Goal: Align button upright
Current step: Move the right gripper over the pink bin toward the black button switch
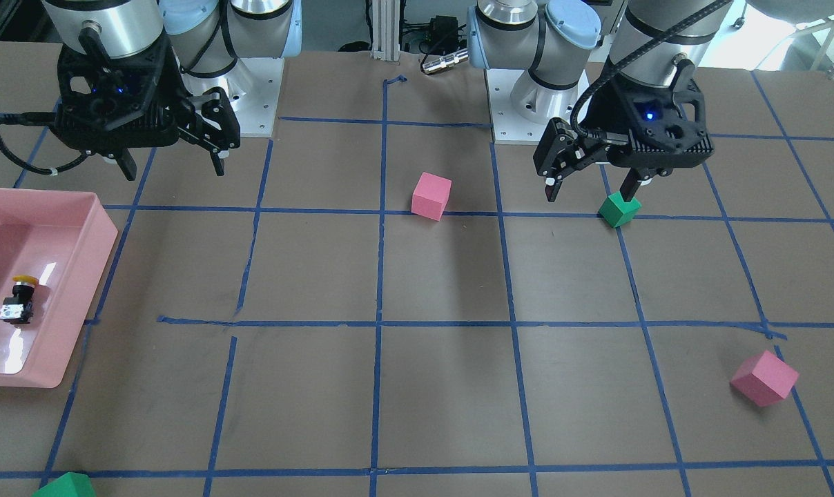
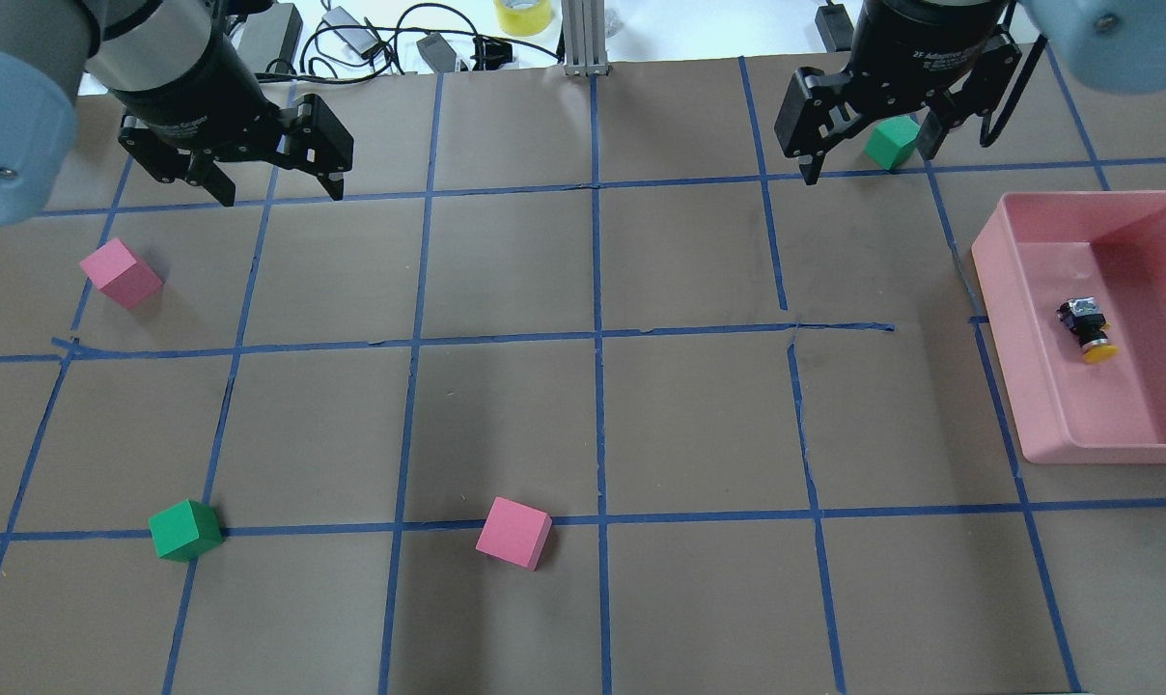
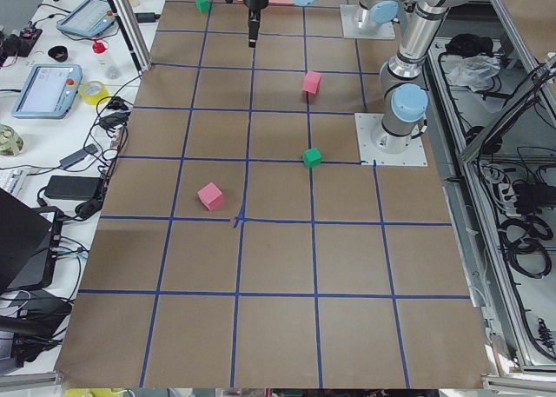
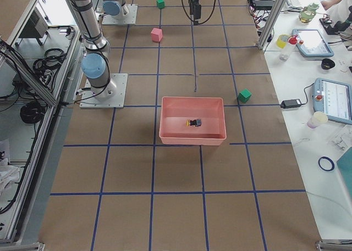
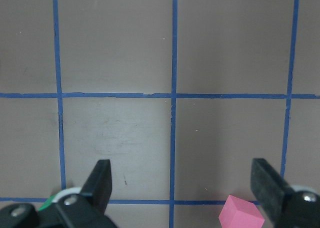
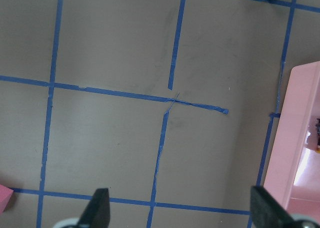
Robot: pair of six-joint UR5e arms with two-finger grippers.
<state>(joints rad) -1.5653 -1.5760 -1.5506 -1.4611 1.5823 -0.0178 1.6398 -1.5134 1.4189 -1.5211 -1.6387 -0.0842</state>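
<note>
The button (image 2: 1085,328) lies on its side inside the pink tray (image 2: 998,290), its yellow cap toward the robot and its silvery base away. It also shows in the front view (image 1: 20,298) and the right side view (image 4: 193,122). My right gripper (image 2: 868,159) is open and empty, raised above the table beside the tray; it also shows in the front view (image 1: 174,169). My left gripper (image 2: 279,188) is open and empty, far off on the table's other side, above bare table between a green cube (image 1: 618,209) and a pink cube. Both wrist views show open fingers over bare table.
Pink cubes (image 2: 120,273) (image 2: 513,533) and green cubes (image 2: 185,530) (image 2: 892,142) are scattered over the taped brown table. The tray's edge (image 6: 285,153) shows at the right of the right wrist view. Cables and a tape roll (image 2: 520,14) lie past the far edge.
</note>
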